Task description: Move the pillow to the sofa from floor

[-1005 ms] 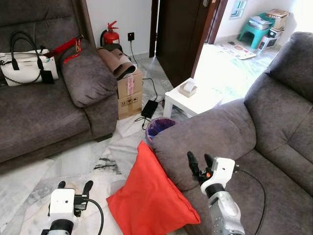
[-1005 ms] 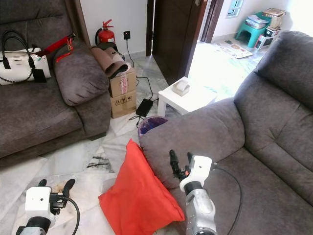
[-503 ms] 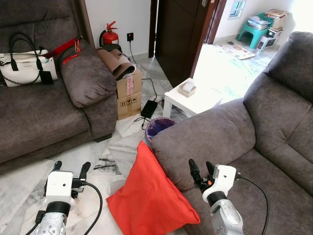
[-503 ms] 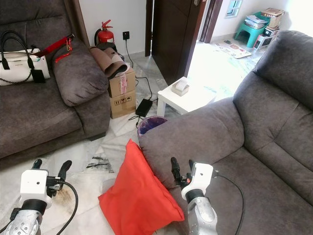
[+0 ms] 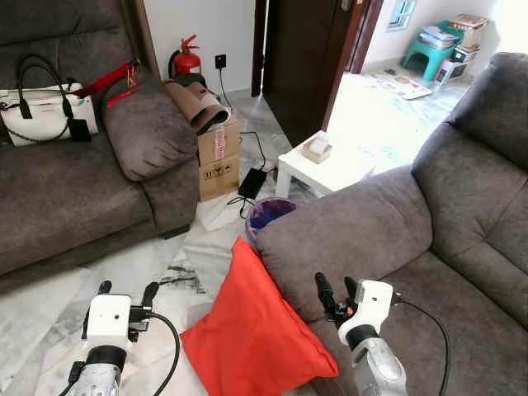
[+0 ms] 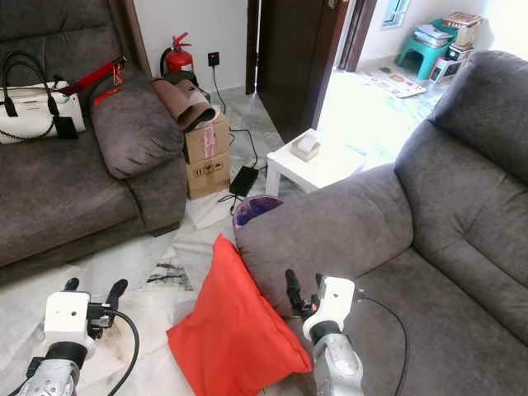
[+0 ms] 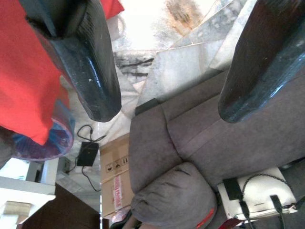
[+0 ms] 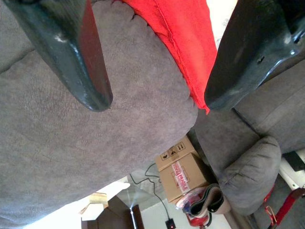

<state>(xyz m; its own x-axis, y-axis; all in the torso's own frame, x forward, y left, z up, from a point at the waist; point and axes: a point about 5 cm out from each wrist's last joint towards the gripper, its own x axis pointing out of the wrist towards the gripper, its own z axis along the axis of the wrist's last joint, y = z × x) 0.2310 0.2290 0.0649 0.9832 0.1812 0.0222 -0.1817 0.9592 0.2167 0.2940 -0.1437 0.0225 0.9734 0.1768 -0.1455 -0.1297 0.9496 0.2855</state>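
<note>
1. Left eye view: red pillow [image 5: 252, 330] is on the marble floor [image 5: 49, 305], leaning against the armrest of the grey sofa [image 5: 429, 247]. Left gripper [image 5: 126, 290] hovers over the floor just left of the pillow, fingers apart, empty. Right gripper [image 5: 334, 289] sits above the sofa seat beside the armrest, fingers apart, empty.
2. Right eye view: same layout. Second sofa [image 6: 74, 190] on the left carries a white handbag [image 6: 37, 107]; cardboard box [image 6: 206, 153], fire extinguisher [image 6: 179, 56] and white side table [image 6: 318, 169] behind.
3. Left wrist view: jaws wide, nothing between; pillow edge beside one finger [image 7: 90, 62].
4. Right wrist view: jaws wide, armrest and pillow strip beyond.
</note>
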